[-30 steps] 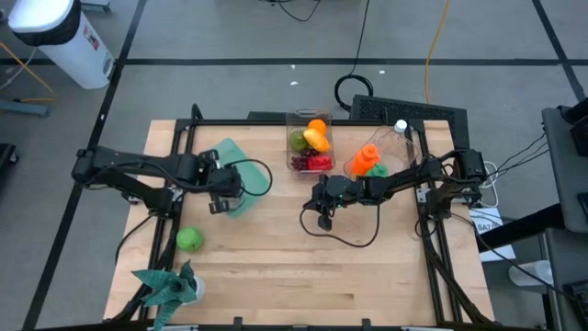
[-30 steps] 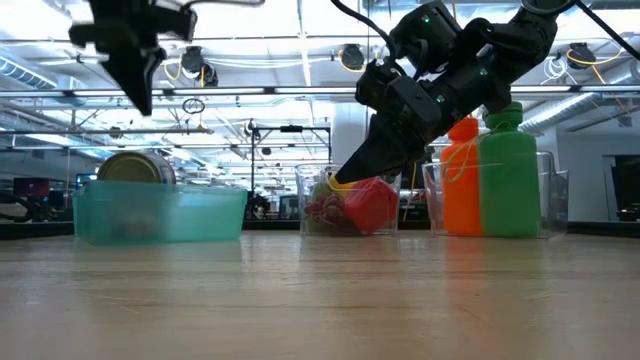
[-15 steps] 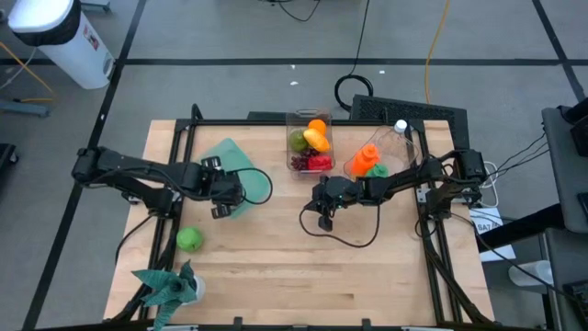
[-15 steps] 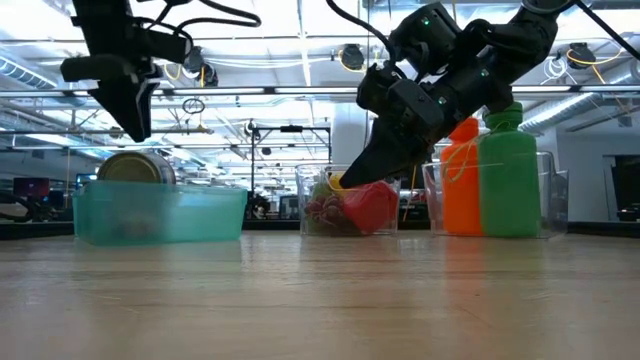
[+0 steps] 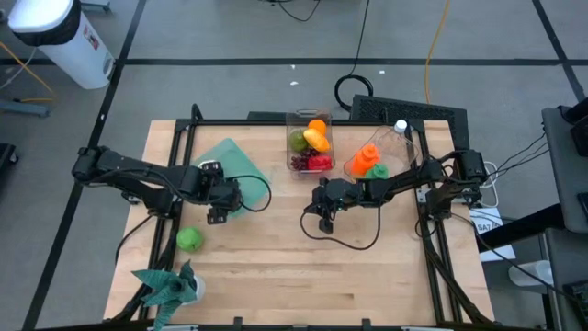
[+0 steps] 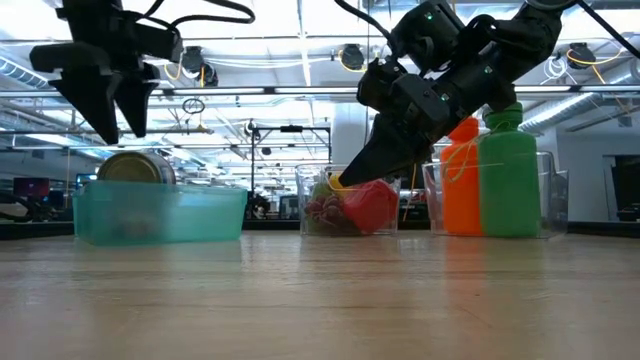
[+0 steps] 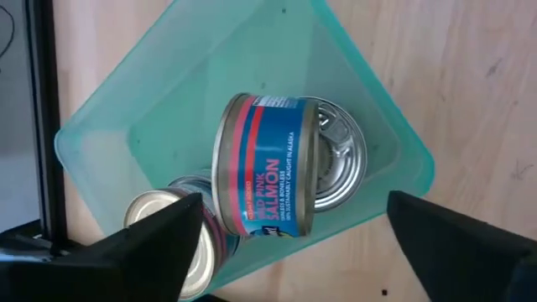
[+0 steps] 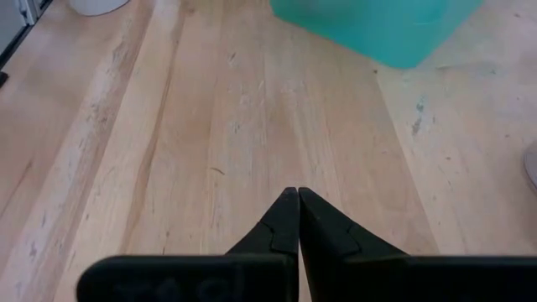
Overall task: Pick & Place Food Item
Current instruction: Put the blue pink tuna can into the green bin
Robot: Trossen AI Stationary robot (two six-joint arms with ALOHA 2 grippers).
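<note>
A teal bin sits at the table's left. A blue-and-red salmon can lies tipped in it, leaning on a second can with a silver lid. One can's round end rises over the bin's rim. My left gripper hangs open above the bin, pointing steeply down, a finger on either side of the salmon can and clear of it; it also shows from above and from table height. My right gripper hovers shut over the table's middle, touching nothing.
A green round fruit lies near the left front, beside a green leafy thing. At the back stand a clear box of fruit and a clear box with orange and green bottles. Bare wood lies in front.
My left gripper has sunk a little toward the teal bin, drifted toward the table's front edge, and opened from shut to wide. The cans in the bin have stayed where they were.
</note>
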